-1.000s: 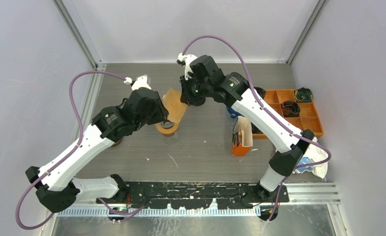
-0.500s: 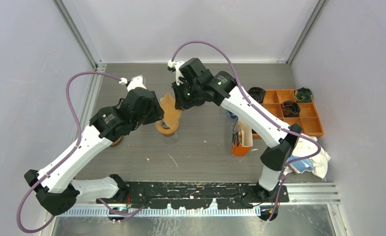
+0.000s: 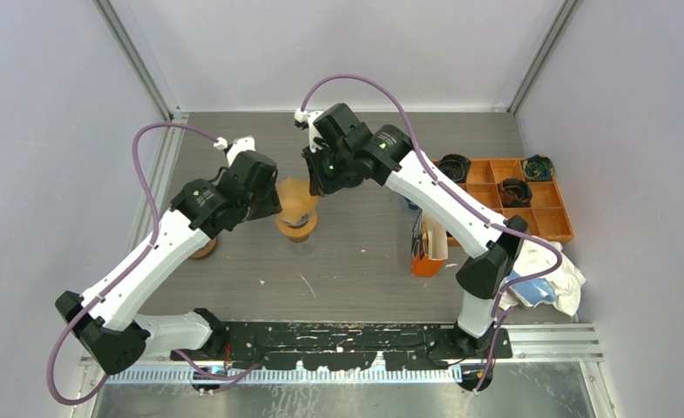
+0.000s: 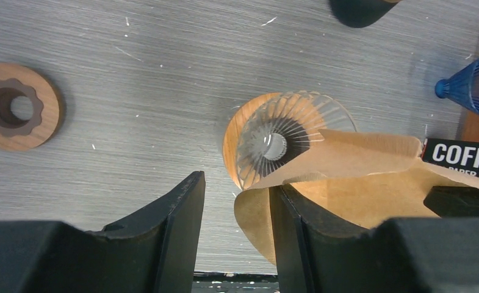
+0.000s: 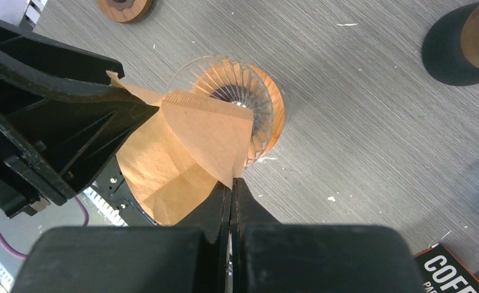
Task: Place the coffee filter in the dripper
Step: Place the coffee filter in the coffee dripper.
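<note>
Coffee filter [image 5: 203, 134] held above dripper [image 5: 262, 101].

Matt paper filter [image 5: 206, 131], clear ribbed dripper [image 5: 259, 91]

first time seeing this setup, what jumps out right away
The brown paper coffee filter catches the eye first: it hangs half unfolded over the ribbed glass dripper at mid-table, not yet seated in it. The right pincer is shut on the filter's edge, while the left pincer stands open close beside it. At the table's right side sits an orange compartment tray, with an orange box near it.
</note>
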Controlling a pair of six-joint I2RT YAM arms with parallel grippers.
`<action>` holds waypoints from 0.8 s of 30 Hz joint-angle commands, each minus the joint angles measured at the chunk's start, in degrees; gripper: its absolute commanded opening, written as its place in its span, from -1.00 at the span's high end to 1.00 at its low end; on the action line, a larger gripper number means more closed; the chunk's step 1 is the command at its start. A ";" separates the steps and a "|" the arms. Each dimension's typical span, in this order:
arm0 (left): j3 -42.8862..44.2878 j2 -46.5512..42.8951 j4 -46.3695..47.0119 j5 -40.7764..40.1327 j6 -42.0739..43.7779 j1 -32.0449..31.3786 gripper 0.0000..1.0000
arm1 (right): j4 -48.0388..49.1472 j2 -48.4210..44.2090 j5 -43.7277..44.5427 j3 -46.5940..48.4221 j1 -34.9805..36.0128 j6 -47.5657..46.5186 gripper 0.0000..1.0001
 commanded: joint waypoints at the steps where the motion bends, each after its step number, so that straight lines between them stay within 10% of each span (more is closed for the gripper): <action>1: 0.29 -0.40 -0.89 -0.76 1.96 1.17 0.09 | 0.84 0.07 -0.44 2.52 0.17 0.02 0.99; 24: 0.75 0.07 -1.61 2.79 3.82 3.10 -0.03 | 5.69 2.53 -4.94 -3.08 -1.23 1.16 0.98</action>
